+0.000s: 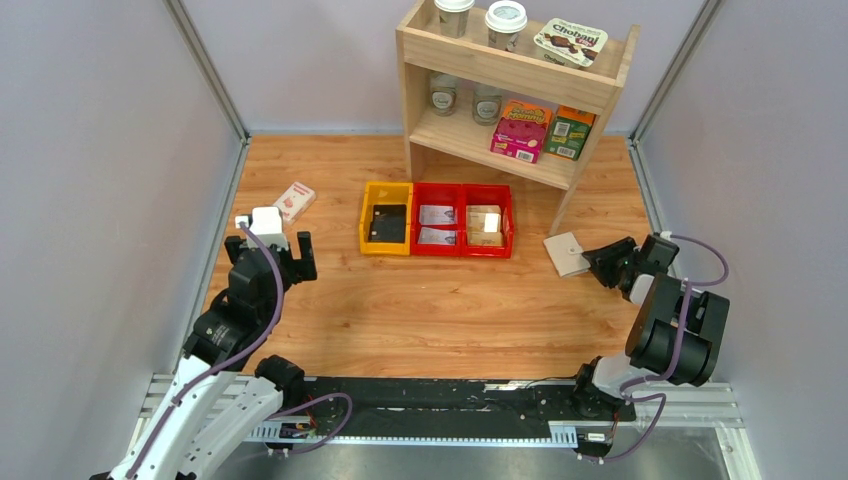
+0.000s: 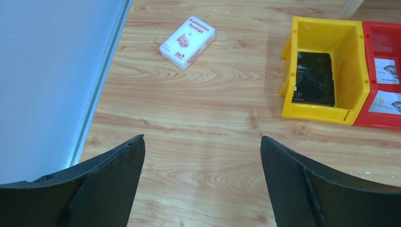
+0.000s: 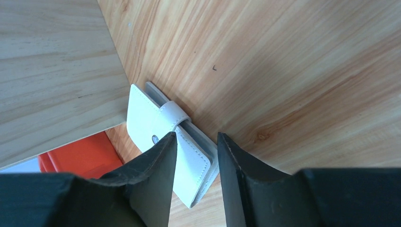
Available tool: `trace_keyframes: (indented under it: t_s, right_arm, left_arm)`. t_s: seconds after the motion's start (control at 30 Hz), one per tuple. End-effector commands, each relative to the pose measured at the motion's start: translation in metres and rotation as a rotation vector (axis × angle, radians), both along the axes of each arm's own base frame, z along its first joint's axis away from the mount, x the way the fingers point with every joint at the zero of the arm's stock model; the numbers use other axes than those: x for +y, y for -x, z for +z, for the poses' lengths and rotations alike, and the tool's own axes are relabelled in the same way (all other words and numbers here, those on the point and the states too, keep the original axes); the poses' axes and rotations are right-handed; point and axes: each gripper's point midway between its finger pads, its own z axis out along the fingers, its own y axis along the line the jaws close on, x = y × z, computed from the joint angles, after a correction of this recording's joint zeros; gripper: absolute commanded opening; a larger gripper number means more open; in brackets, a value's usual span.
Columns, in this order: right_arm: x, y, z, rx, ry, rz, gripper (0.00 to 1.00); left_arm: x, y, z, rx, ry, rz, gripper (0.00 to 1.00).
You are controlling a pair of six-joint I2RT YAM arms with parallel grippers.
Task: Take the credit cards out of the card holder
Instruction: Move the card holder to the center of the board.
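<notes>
Top external: credit cards in middle bin, card holder outside

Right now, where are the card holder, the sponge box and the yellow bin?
card holder (image 3: 146, 118): right wrist view, upper part of its pale front cover.
sponge box (image 2: 187, 41): left wrist view, middle of its printed top face.
yellow bin (image 2: 317, 112): left wrist view, near outer wall.

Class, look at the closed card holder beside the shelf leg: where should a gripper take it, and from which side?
Probably pinch the card holder across its thin covers at the edge by the snap tab, coming from the side away from the shelf, whose panel crowds its far edge.
</notes>
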Motion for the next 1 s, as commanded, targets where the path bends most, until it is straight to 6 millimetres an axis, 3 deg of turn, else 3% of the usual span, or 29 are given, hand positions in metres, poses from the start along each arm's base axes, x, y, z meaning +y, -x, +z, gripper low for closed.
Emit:
trace_keyframes:
  t_s: [0.0, 0.13, 0.33, 0.57, 0.9, 0.97]
  right_arm:
    - [0.004, -0.005, 0.011, -0.066, -0.011, 0.026, 0.36]
    - [0.008, 0.001, 0.01, -0.065, -0.027, 0.016, 0.27]
    - [0.017, 0.013, 0.017, -0.073, -0.054, 0.002, 0.0]
    - [0.04, 0.041, 0.034, -0.09, -0.082, 0.006, 0.0]
    - [0.15, 0.083, 0.065, -0.157, -0.158, 0.203, 0.0]
    - [0.185, 0.092, 0.076, -0.189, -0.201, 0.275, 0.0]
  left_arm:
    - [-0.002, -0.003, 0.0, 0.001, -0.017, -0.016, 0.98]
    - [-0.002, -0.003, 0.0, 0.001, -0.019, -0.017, 0.98]
    - [-0.003, -0.004, 0.0, 0.003, -0.016, -0.022, 0.98]
    - [-0.006, -0.004, -0.001, 0.006, -0.011, -0.036, 0.98]
    - [-0.02, -0.011, -0.01, 0.077, -0.004, -0.085, 0.97]
    - [-0.028, -0.011, -0.008, 0.09, 0.029, -0.111, 0.97]
